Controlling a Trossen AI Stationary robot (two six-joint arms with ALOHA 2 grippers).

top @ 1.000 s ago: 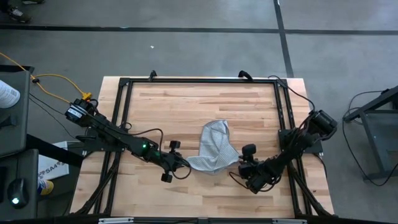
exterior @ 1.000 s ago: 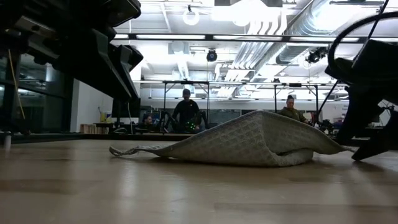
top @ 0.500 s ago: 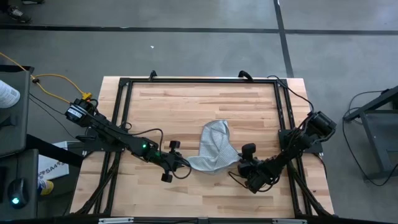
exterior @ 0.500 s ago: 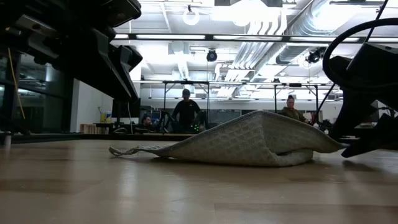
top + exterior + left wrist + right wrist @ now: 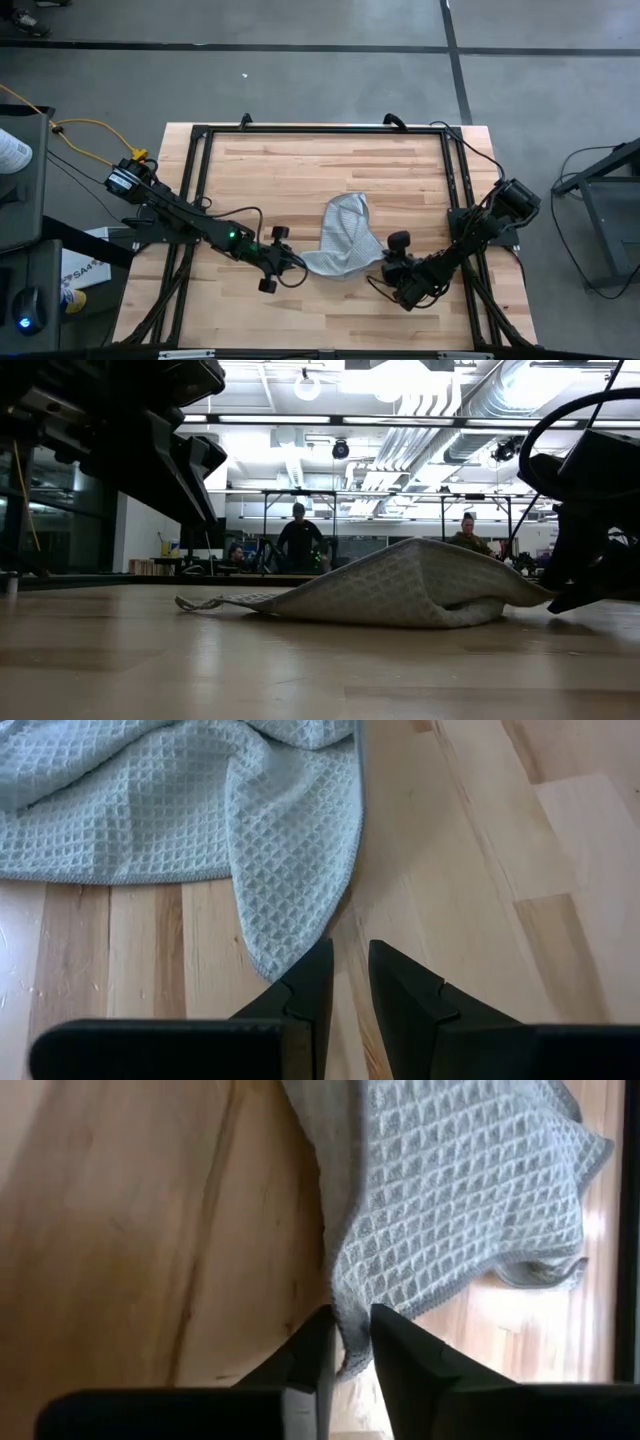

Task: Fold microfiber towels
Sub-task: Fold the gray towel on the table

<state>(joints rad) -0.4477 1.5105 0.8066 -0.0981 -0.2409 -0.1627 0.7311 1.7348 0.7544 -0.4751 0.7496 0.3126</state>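
The light grey-blue microfiber towel (image 5: 345,235) lies crumpled and partly doubled over on the wooden table, humped up in the low view (image 5: 400,592). My left gripper (image 5: 298,265) is at its near left corner. It slants down with a narrow gap between its fingers (image 5: 350,965) that shows only bare wood; the towel's corner (image 5: 265,960) lies just beside one finger. My right gripper (image 5: 386,258) is at the towel's near right corner, shut on it (image 5: 350,1330). My left gripper: I cannot tell whether its finger (image 5: 310,985) touches the towel's corner beside it. My right gripper pinches the towel's near right corner (image 5: 346,1342) between its two fingers. It comes slanting down from the table's right edge. The rest of the towel lies slack on the table.
Black frame rails (image 5: 320,129) run around the tabletop, with cables along the arms. Bare wood (image 5: 300,165) stretches to the far side of the towel. In the room beyond, people (image 5: 298,532) stand at a distance.
In the low view my right gripper's fingers have edged a little toward the towel's near right corner. The towel has kept its shape and place.
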